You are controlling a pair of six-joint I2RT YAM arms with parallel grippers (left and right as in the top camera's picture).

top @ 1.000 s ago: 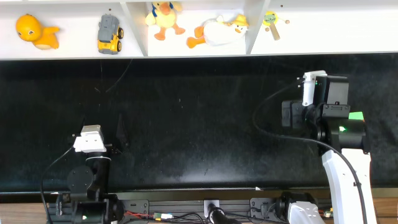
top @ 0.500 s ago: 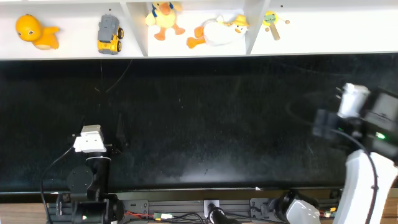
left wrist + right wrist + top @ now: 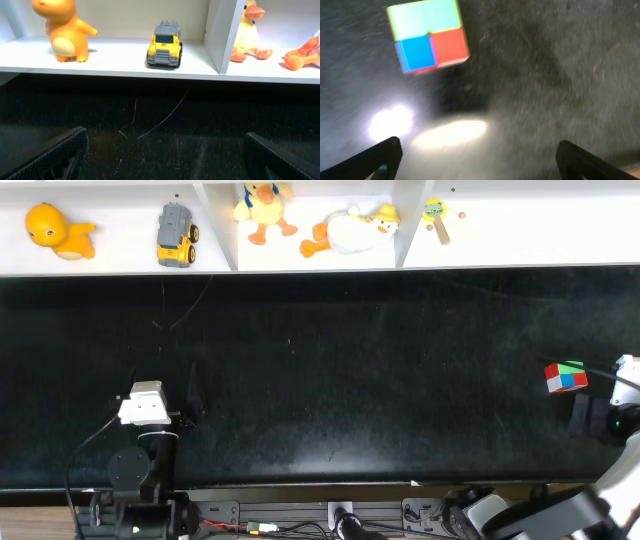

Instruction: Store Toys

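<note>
The right arm has swung from about 2 o'clock on the black mat [image 3: 320, 380] out to the 3 o'clock edge. The colourful cube [image 3: 566, 376] that it half hid now lies uncovered there, alone on the mat and near its right border. The left arm has not moved from 8 o'clock. The right gripper [image 3: 477, 145] hangs above the mat with its fingers apart and nothing between them. The cube is ahead of the fingers and off their centre line, with its sides turned at a slight angle to them. The left gripper [image 3: 165, 134] likewise has its fingers spread and empty, facing the white shelf [image 3: 320, 260] at 12 o'clock. The main risk, as I judge it, is a descent from this offset: one finger would land on the cube or shove it toward the mat's border instead of straddling it. Closing on its corners instead of its flat faces could let the smooth block twist out. At the shelf, the 1 o'clock compartment already holds a small wooden toy [image 3: 438, 218], so a careless release could knock that over or leave the cube perched on the lip.
</note>
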